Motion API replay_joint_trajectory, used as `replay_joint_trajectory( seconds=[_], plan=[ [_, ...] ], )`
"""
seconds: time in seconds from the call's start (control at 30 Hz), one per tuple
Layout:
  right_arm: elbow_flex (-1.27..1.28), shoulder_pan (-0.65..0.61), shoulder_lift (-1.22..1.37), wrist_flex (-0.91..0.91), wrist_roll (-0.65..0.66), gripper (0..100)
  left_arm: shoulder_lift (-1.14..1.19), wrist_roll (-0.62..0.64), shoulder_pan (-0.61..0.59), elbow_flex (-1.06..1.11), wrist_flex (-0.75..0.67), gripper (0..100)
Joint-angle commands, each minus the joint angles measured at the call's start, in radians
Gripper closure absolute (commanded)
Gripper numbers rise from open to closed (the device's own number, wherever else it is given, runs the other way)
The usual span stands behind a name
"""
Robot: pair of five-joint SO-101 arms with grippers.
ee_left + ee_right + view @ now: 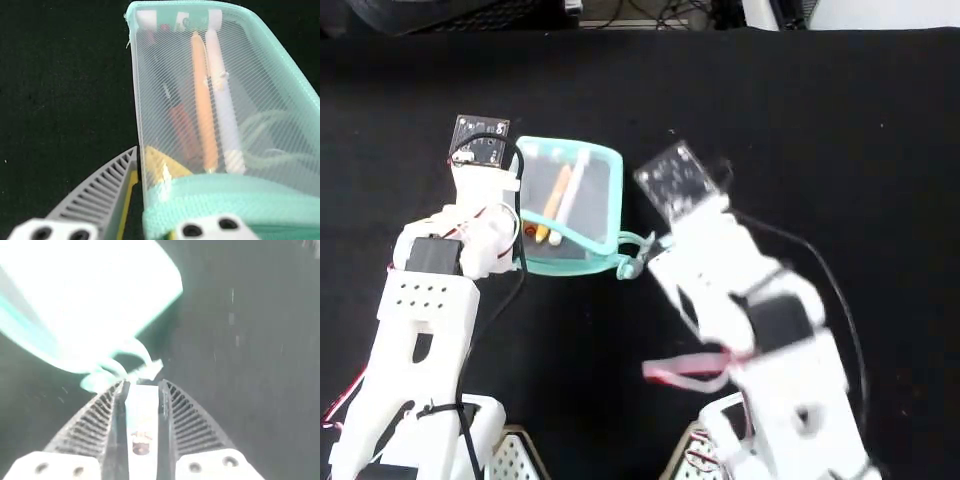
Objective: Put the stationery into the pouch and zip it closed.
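A teal mesh pouch is held up over the black table, with an orange pen and a white pen inside. The left wrist view looks through the pouch's mesh at the orange pen, the white pen and a red-and-black pen. My left gripper is shut on the pouch's near left corner, at its zip band. My right gripper sits at the pouch's right corner, shut on the zip pull beside a teal loop.
Black cloth covers the table, with open room behind and to the right of the pouch. Cables and gear lie past the far edge. A red wire hangs off the right arm near the front.
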Motion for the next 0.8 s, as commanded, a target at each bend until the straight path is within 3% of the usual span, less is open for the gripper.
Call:
replay_joint_trajectory(
  seconds=[0.0, 0.37, 0.63, 0.77],
  plan=[
    [0.016, -0.114, -0.173, -0.064, -0.02, 98.5, 0.006, -0.011, -0.002, -0.001, 0.0, 97],
    [0.285, -0.529, -0.332, -0.611, -0.021, 98.5, 0.006, -0.009, -0.007, -0.001, 0.0, 97],
    [0.453, -0.537, -0.248, -0.852, -0.021, 98.5, 0.006, -0.006, -0.007, -0.001, 0.0, 97],
    [0.527, -0.46, -0.223, -0.947, -0.021, 98.5, 0.006, -0.005, -0.008, -0.007, 0.008, 97]
  ],
)
